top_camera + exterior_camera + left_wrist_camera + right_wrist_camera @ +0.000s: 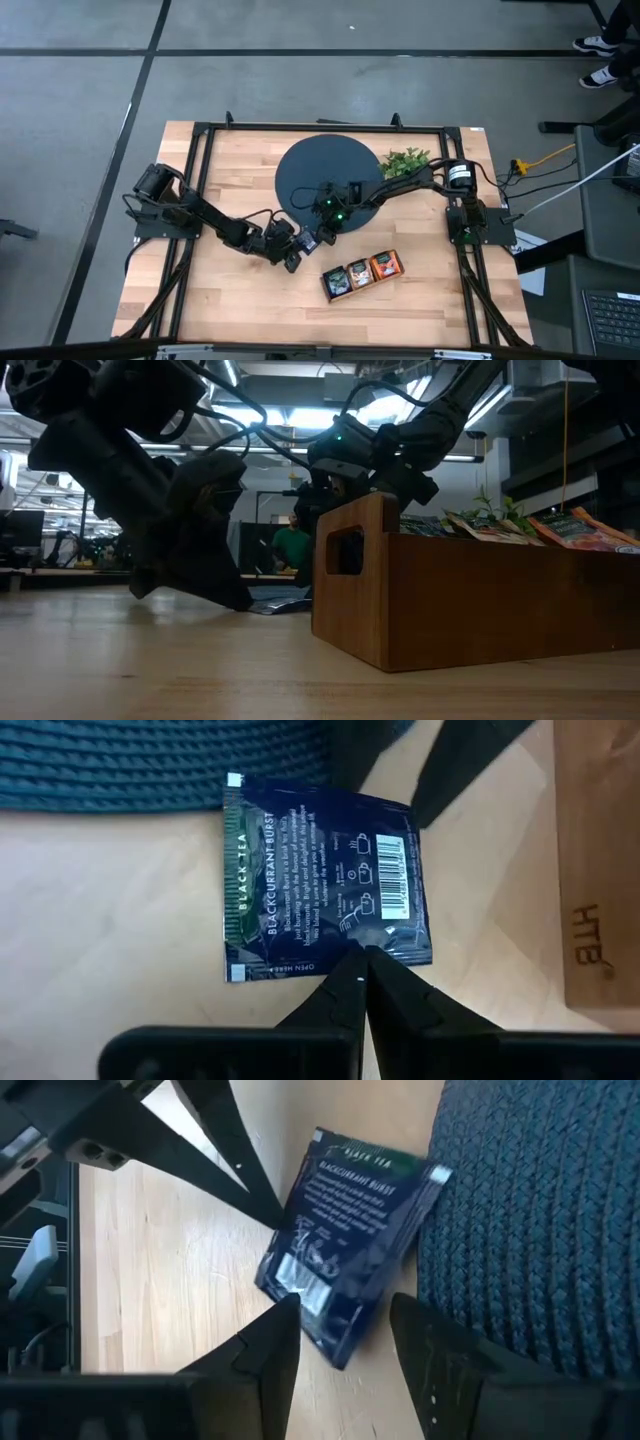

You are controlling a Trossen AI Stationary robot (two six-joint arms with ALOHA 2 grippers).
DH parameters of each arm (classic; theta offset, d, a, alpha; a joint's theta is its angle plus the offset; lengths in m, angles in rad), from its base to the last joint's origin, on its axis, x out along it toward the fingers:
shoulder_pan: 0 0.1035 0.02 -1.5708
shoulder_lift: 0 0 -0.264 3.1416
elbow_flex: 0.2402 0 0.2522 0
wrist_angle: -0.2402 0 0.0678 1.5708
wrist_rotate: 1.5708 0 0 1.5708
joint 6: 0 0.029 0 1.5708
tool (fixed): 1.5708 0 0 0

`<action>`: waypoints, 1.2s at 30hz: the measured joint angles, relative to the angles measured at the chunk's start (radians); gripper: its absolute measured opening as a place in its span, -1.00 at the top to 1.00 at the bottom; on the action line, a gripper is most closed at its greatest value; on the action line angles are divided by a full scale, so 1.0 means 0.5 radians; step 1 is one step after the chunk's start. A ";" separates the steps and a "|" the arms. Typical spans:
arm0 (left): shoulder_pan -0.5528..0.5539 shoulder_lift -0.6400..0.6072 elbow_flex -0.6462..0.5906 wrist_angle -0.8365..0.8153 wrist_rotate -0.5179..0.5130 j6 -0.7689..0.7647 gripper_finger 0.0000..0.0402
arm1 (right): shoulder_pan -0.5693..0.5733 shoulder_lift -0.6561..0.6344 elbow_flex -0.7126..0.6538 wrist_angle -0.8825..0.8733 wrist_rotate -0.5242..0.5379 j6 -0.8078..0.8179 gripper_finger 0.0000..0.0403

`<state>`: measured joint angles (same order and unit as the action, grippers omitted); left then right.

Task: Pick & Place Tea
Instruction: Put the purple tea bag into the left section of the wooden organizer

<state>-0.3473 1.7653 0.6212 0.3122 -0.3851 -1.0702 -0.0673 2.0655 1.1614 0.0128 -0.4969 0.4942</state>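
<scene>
Two grippers are shown converging on a single dark navy, flat square tea sachet, which lies on the pale wooden table top with one edge against the rim of the round dark blue woven mat. The left gripper is seen with its fingertips pressed together at the sachet's near edge; whether a corner of the packet is actually pinched between them cannot be told. The right gripper is held with its fingers well apart and empty, poised above the opposite side, so that the sachet lies directly ahead of and between them. The packet's printed lettering runs roughly along the left gripper's approach. The narrow brown wooden three-compartment tray, already filled with sachets, stands just beside the sachet, on the side away from the mat. The left gripper is judged the nearer, being in contact.
</scene>
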 joint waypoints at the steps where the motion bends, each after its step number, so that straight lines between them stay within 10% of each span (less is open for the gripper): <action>1: 0.001 0.000 0.000 0.000 -0.017 0.000 0.97 | 0.000 0.000 0.000 0.000 0.000 0.000 0.19; 14: 0.008 0.002 -0.002 -0.009 -0.243 0.007 0.98 | 0.000 0.000 -0.002 0.033 -0.002 -0.012 0.22; 26: 0.009 0.002 -0.001 0.001 -0.235 0.006 0.96 | 0.002 0.000 -0.003 0.124 -0.003 -0.176 0.93; 36: 0.020 -0.117 0.000 0.022 0.008 0.049 0.95 | 0.002 -0.094 -0.003 -0.040 -0.056 -0.359 0.97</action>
<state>-0.3376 1.7070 0.6212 0.3232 -0.3813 -1.0455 -0.0666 2.0187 1.1599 -0.0074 -0.5247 0.3146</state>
